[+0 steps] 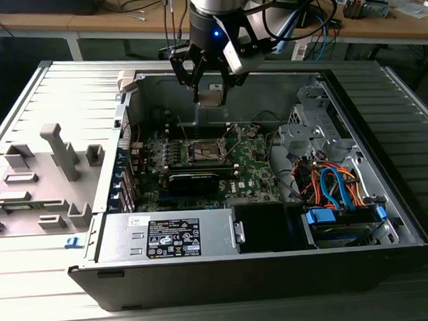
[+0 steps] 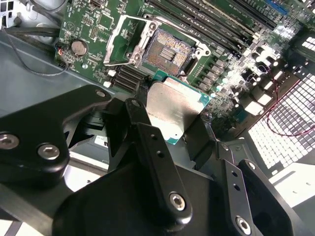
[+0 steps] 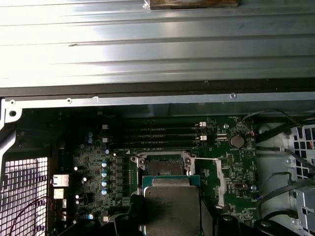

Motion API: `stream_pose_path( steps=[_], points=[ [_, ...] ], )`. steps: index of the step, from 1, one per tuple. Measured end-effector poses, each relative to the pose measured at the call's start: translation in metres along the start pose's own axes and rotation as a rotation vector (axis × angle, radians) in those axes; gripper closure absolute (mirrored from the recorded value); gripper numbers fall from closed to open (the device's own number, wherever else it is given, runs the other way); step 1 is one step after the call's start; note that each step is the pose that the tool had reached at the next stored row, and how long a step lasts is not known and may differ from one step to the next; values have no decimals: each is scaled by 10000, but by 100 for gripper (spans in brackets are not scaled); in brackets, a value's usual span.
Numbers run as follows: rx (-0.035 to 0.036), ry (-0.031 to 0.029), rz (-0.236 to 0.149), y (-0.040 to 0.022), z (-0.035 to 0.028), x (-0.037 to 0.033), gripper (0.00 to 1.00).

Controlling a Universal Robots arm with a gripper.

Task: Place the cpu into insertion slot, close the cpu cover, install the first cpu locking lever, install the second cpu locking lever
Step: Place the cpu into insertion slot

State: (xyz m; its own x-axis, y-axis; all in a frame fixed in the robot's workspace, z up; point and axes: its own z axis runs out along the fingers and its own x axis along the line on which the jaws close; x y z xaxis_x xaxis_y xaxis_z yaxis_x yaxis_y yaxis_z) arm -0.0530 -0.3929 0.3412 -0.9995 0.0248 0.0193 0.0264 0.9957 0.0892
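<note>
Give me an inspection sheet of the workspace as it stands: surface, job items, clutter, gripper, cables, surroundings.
Surface: ribbed metal table; an open computer case lies on it.
Job's things: cpu is held above the motherboard, not yet in the insertion slot. The slot is bare and the cpu cover is flipped open beside it.
Clutter: grey fixture blocks and a small blue piece on the exterior view's left.
Gripper: gripper is shut on the cpu.
Cables: orange and blue bundle inside the case, apart from the slot; red wire.
Surroundings: desk behind, with loose items on it.
</note>
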Motion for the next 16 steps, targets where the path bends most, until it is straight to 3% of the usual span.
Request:
stream_pose_path(
  steps=[16],
  points=[
    [2, 1, 0, -30, 29, 4, 45]
  ],
)
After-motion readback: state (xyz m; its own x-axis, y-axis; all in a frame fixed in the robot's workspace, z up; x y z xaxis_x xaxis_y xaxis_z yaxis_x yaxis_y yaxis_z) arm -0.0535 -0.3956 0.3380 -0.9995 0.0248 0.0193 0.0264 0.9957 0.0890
